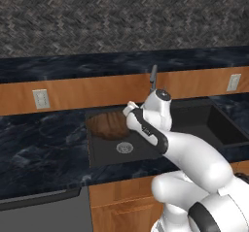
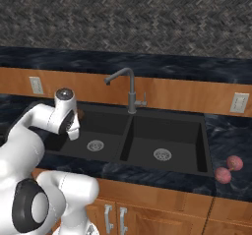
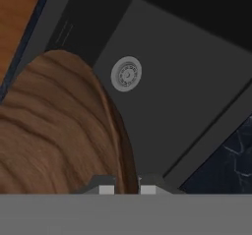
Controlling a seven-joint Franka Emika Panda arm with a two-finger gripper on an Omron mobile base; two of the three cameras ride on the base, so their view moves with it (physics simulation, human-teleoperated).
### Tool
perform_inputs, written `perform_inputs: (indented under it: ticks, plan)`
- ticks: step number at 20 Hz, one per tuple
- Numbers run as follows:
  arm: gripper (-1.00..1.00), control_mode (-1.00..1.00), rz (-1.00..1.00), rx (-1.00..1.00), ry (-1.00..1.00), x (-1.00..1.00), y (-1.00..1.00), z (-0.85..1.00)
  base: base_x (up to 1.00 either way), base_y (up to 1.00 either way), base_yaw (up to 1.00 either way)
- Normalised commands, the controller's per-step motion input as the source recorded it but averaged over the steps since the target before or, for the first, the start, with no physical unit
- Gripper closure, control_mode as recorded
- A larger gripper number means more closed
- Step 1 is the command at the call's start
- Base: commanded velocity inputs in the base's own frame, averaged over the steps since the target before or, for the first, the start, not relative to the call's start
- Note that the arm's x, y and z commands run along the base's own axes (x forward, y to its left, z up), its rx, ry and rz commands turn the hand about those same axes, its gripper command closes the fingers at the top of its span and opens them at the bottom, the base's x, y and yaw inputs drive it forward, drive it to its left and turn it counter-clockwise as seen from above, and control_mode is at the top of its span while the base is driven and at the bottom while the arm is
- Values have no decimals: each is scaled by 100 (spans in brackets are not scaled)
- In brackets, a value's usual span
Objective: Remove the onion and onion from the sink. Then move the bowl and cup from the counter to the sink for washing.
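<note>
The jaws are pinched narrow on the thin rim of the wooden bowl, which looks stiff, light and smooth, hanging tilted over the left basin of the sink.

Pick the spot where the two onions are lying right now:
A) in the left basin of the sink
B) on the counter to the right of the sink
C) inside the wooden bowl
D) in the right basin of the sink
B: in the right base view the two onions lie side by side on the dark counter, past the right rim of the sink, whose right basin holds neither of them.
</note>
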Motion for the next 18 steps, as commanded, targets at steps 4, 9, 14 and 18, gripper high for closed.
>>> perform_inputs:
  ticks: [4,9,14,18]
  plan:
    - [100,-100,-4,-1,7,0,-28,-10,0,0,0]
    - [100,-100,-4,-5,7,10,-13,-16,0,0,0]
    - [100,-100,-3,-6,2,16,-1,-19,0,0,0]
    - [100,-100,-1,-5,0,17,-2,-18,0,0,0]
